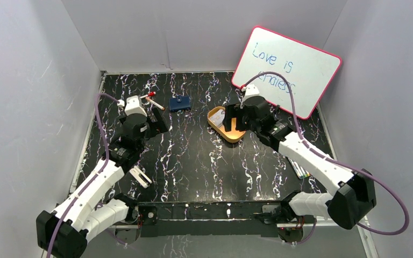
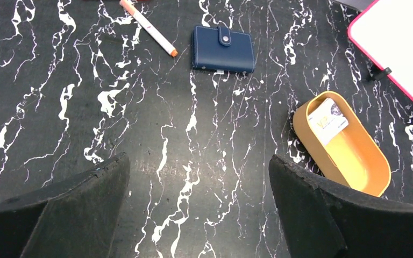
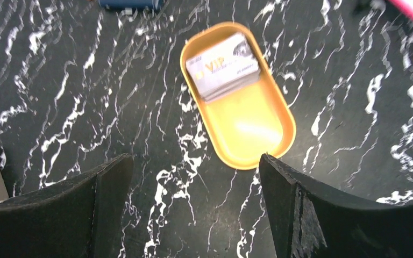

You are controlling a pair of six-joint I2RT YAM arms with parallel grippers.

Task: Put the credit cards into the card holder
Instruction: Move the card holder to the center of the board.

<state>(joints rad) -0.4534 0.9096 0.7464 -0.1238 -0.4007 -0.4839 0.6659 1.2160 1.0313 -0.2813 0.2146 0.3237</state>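
Inside the orange tin (image 3: pixel 247 131), pale stacked credit cards (image 3: pixel 223 67) show gold lettering.

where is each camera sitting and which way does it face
top external: high behind the bases, looking down at the table; left arm and right arm show.
left wrist: on the left arm, facing the card holder and tin; open left gripper below.
right wrist: on the right arm, over the tin holding the credit cards; open right gripper below.
shared: both wrist views show the tin.
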